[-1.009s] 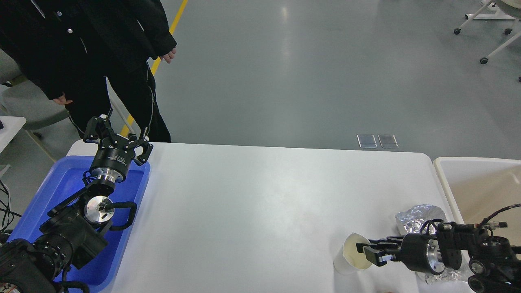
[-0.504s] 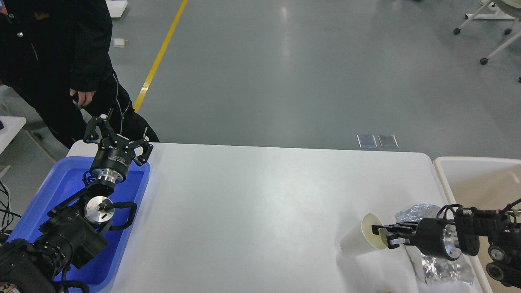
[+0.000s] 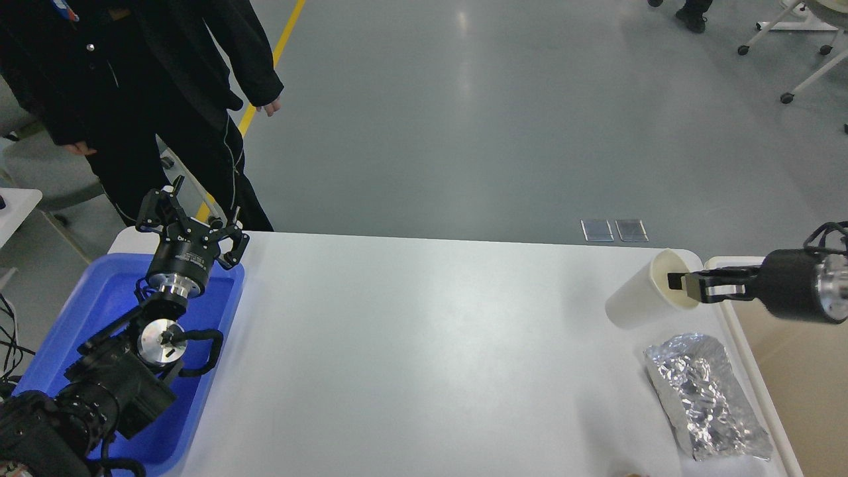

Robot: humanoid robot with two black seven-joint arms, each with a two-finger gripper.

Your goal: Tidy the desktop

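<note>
R gripper [image 3: 689, 286] is pinched on the rim of the paper cup [image 3: 639, 298], one finger inside the mouth, other outside the wall, so it's closed on the cup w/ only the cup wall between the pads. Cup is tipped on its side, mouth toward my arm, held in the air over the far-right corner of the desktop [image 3: 411, 344], just beside the beige bin [image 3: 775, 371]. I judge the step is carrying the cup over to drop in that bin. To do it well: keep the pinch steady, thin paper wall will buckle if I squeeze harder and slip if I ease off, so no grip change until the cup is fully past the bin rim. Move right w/ enough height that the cup base clears the white rim; the base hangs out away from the arm, so it trails. Release only when the whole cup is over the beige inside, not over the rim. Foil wrapper [image 3: 705, 397] lies flat on the desktop near the right edge, below the cup and apart from it; prob next item, so I don't want to sweep it w/ the arm. L gripper [image 3: 192, 222] hangs over the far end of the blue tray [image 3: 59, 344], fingers spread wide, nothing in it; leave it parked. Person in black [image 3: 132, 99] stands near the tray corner, so no big L arm moves.
</note>
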